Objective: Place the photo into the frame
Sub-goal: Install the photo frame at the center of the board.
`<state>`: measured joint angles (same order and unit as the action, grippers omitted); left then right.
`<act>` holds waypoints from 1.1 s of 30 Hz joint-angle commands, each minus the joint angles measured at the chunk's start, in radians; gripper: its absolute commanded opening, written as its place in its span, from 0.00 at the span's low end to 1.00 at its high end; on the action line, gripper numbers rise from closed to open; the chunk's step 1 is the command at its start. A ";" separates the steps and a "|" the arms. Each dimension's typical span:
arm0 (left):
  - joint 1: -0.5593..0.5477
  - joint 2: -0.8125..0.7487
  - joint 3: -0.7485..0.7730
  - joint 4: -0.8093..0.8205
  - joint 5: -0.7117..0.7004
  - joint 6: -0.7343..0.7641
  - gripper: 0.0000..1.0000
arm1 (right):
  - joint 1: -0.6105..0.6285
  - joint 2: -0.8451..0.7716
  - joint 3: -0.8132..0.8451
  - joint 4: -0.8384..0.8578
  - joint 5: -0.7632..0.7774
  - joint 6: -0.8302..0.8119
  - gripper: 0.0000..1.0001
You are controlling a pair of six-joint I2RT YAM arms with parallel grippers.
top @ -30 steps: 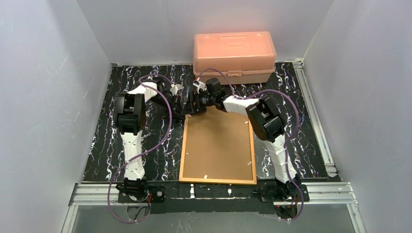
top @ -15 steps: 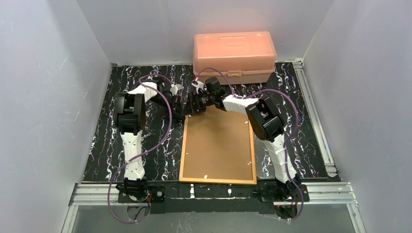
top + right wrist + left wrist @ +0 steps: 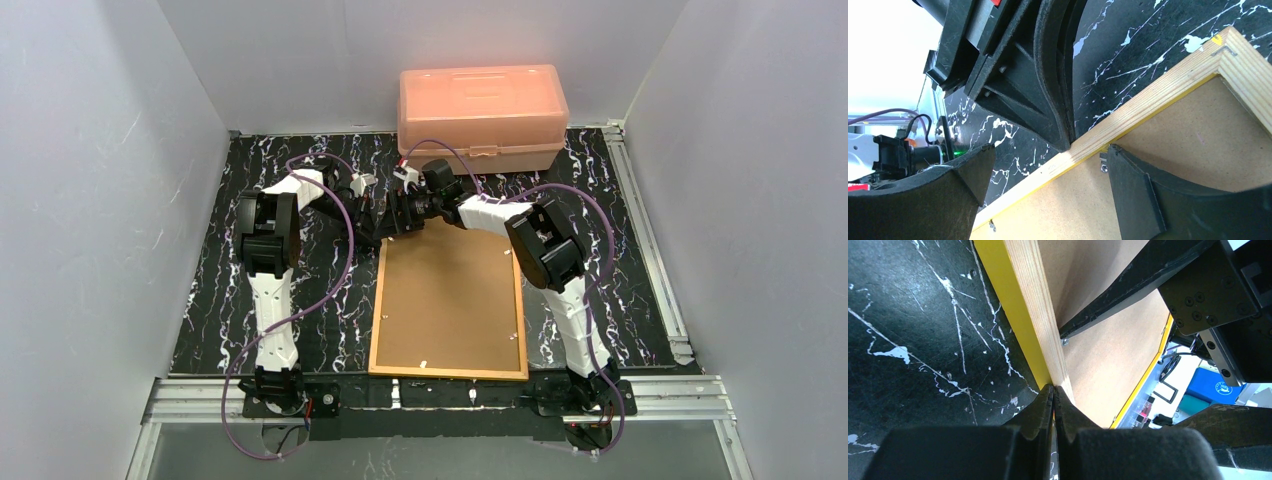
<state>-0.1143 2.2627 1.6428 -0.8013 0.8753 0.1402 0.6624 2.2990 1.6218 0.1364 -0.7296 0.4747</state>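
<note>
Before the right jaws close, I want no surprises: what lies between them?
In the right wrist view, the rail of the frame crosses between the open jaws, with the shut left gripper tipped against its outer side.

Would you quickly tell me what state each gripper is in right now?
Left gripper: closed, empty, tips against the frame rim.
Right gripper: open, straddling that rim, holding nothing.

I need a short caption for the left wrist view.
Shut left claw meets the wooden rail of the face-down frame.
</note>
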 commanded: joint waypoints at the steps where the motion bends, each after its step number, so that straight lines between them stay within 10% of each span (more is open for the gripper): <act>1: -0.010 -0.034 -0.012 0.008 -0.073 0.034 0.01 | 0.035 0.008 0.018 -0.088 -0.068 -0.018 0.89; 23: -0.010 -0.038 -0.014 0.013 -0.065 0.032 0.00 | 0.065 0.009 0.052 -0.187 -0.086 -0.042 0.89; 33: 0.035 -0.140 -0.006 -0.166 -0.062 0.210 0.02 | 0.005 -0.128 0.201 -0.284 0.271 -0.068 0.99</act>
<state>-0.1104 2.2372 1.6428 -0.8452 0.8452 0.2108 0.7025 2.2940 1.8004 -0.1078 -0.6197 0.4034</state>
